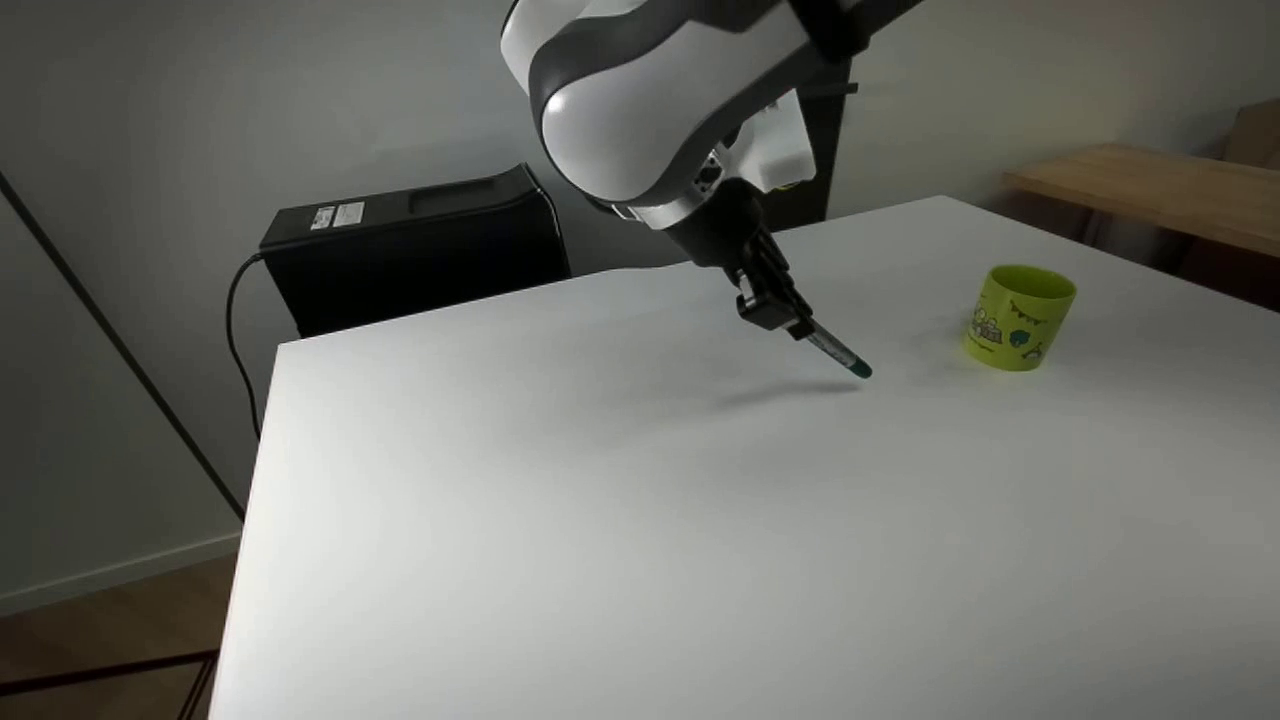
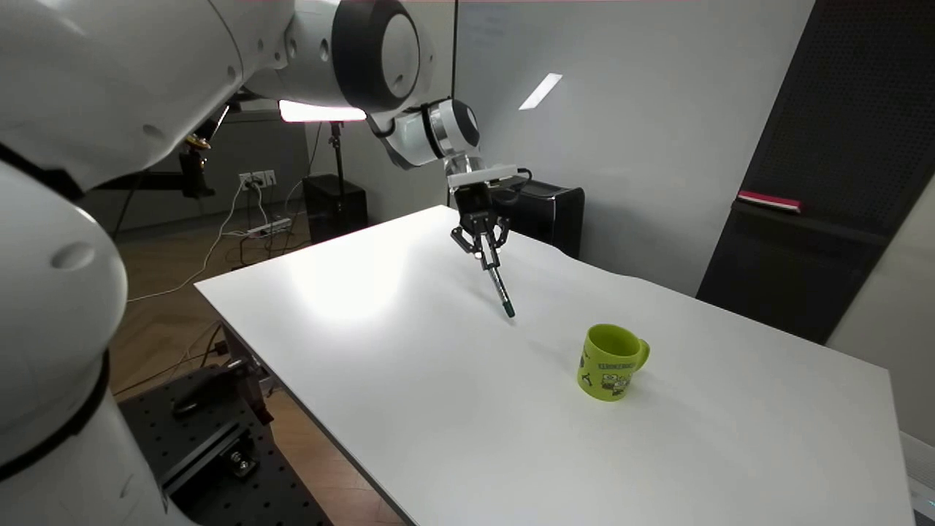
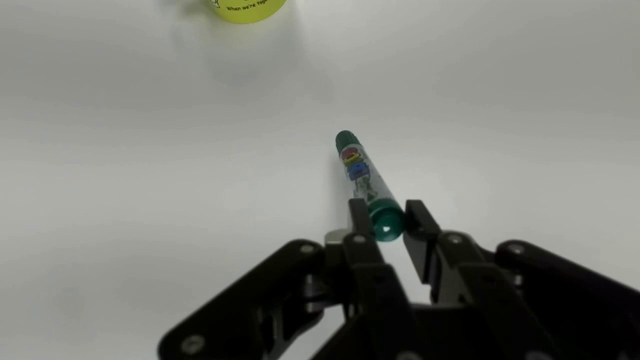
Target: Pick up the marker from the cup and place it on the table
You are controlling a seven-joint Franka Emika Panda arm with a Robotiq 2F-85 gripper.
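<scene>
My gripper [image 1: 800, 326] is shut on the green-capped marker [image 1: 836, 348], holding it near one end. The same grip shows in an exterior view, with the gripper [image 2: 490, 263] above the marker [image 2: 500, 288]. The marker tilts down, its lower green end just over the white table [image 1: 560, 520]; I cannot tell if it touches. In the wrist view the marker [image 3: 369, 175] runs forward from between the fingertips [image 3: 385, 215]. The yellow-green cup [image 1: 1015, 325] stands upright on the table, apart from the gripper. It also shows in an exterior view [image 2: 608, 369] and at the wrist view's top edge [image 3: 247, 9].
A black box-shaped device [image 1: 420, 245] stands behind the table's far edge, against the wall; it also shows in an exterior view [image 2: 544, 212]. A wooden table [image 1: 1160, 190] is beyond the white one. The robot's base [image 2: 66, 409] stands beside the table.
</scene>
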